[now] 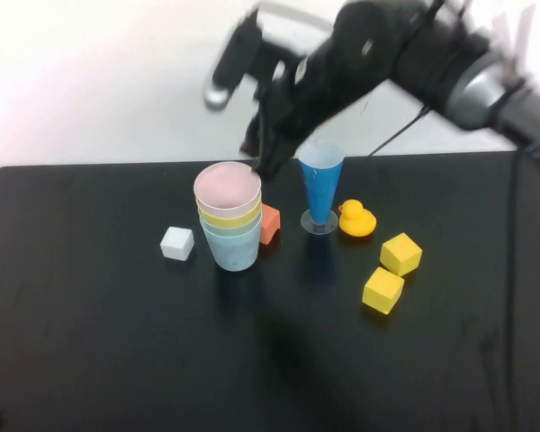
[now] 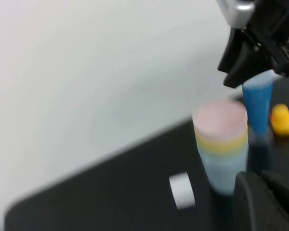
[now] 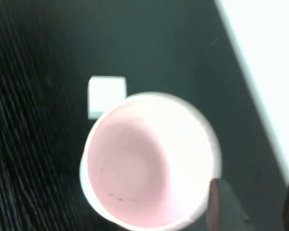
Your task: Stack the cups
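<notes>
The four cups stand nested in one upright stack on the black table (image 1: 90, 342). The pale pink cup (image 1: 227, 184) is on top, then the yellow (image 1: 229, 216), the mint green (image 1: 231, 229) and the light blue (image 1: 234, 250) at the bottom. My right gripper (image 1: 261, 157) hangs just above and behind the stack's rim, open and empty. In the right wrist view the gripper (image 3: 257, 207) is beside the pink cup's mouth (image 3: 144, 163). My left gripper (image 2: 262, 180) is off to the left, shut and empty, facing the stack (image 2: 221, 144).
A white cube (image 1: 177, 243) lies left of the stack and an orange block (image 1: 270, 223) touches its right side. A bright blue cone glass (image 1: 321, 184), a yellow duck (image 1: 356, 220) and two yellow cubes (image 1: 400, 253) (image 1: 382, 290) stand to the right.
</notes>
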Motion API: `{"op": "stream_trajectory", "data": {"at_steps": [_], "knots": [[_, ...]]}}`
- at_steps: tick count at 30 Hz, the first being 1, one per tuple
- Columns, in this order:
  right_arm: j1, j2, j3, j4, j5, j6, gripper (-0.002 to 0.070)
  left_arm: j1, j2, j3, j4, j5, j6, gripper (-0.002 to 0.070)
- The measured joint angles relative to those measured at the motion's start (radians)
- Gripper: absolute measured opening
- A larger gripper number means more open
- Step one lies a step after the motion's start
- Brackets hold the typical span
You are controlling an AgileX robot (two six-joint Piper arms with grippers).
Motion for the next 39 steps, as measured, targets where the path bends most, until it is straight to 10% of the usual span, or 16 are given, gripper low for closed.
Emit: {"op": "stream_trajectory", "data": {"at_steps": [8,17,39], "knots": [[-0.028,-0.313,0.0,-0.044,0.081,-0.047,0.0028,0.0,-0.181,0.0,0.0,0.011,0.0,0.0001],[-0.106,-0.752,0.092,-0.28,0.088,0.022,0.0002,0.0,-0.369,0.174,-0.048,-0.057,0.0,0.0001],[-0.11,-1.843,1.584,-0.53,-0.198,0.563,0.0,0.0,-0.398,0.367,-0.05,-0.261,0.0,0.0001]]}}
